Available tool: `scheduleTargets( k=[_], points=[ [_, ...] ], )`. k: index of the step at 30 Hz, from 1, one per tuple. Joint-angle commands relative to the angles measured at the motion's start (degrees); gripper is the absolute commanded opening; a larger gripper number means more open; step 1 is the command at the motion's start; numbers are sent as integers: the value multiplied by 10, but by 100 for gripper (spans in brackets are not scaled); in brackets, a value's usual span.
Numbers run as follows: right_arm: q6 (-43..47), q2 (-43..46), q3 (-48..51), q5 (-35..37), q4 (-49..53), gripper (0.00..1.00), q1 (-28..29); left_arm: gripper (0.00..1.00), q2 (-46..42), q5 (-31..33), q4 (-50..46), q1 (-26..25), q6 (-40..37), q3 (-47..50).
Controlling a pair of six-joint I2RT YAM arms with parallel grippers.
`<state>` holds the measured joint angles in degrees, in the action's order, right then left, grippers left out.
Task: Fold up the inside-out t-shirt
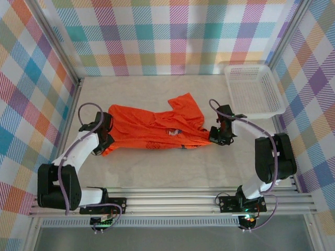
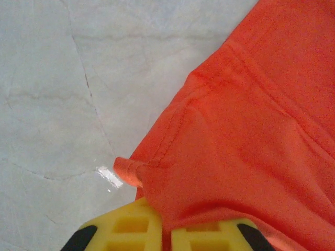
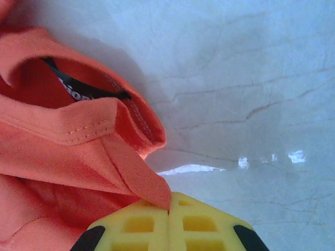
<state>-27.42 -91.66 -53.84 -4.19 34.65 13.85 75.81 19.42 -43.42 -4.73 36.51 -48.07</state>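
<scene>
T-shirt (image 1: 152,130) lay stretched from nine to three o'clock; left end effector (image 1: 108,138) pinched its nine o'clock end; right end effector (image 1: 215,135) pinched its three o'clock end.

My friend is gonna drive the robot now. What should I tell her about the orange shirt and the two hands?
Left hand: shut on the left end of the orange t-shirt, at a stitched hem.
Right hand: shut on a fabric edge by the collar, near the dark label.
T-shirt: bunched lengthwise on the table between both hands.
Done: both ends gripped.
Left: spread it flat, then fold; no neat fold yet.
</scene>
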Motion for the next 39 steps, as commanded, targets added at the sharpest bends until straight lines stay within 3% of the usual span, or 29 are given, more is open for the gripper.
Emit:
scheduleTargets(
  k=[1, 3, 6, 7, 8, 10, 13, 15, 18, 21, 29, 39],
  points=[
    [6, 37, 19, -14, 17, 0, -2, 11, -17, 28, -13, -3, 22, 6],
    [2, 73, 41, -26, 22, 5, 2, 13, -55, 31, -10, -8, 31, 17],
    [-12, 124, 82, -42, 25, 33, 6, 44, -126, 37, -1, -17, 49, 44],
    [-15, 140, 96, -41, 27, 39, 7, 60, -149, 41, 1, -19, 54, 51],
    [-18, 154, 104, -36, 31, 42, 7, 68, -171, 48, 1, -22, 54, 54],
    [-19, 171, 105, -30, 38, 43, 7, 76, -201, 65, -3, -33, 47, 46],
    [-22, 175, 75, -38, 42, 41, 14, 74, -204, 41, 13, -58, 21, 15],
    [-29, 160, 46, -49, 26, 39, 35, 72, -165, -24, 51, -84, 5, -7],
    [-40, 109, -7, -51, 6, 39, 74, 71, -56, -136, 109, -108, 3, -41],
    [-44, 42, -46, -67, -21, 40, 90, 66, 79, -203, 130, -122, 1, -105],
    [-44, -104, -80, -60, -65, 33, 75, 64, 352, -219, 106, -140, -32, -308],
    [-11, -211, -163, -56, -55, 32, -3, 65, 543, -213, 65, -123, -53, -502]
  ],
)
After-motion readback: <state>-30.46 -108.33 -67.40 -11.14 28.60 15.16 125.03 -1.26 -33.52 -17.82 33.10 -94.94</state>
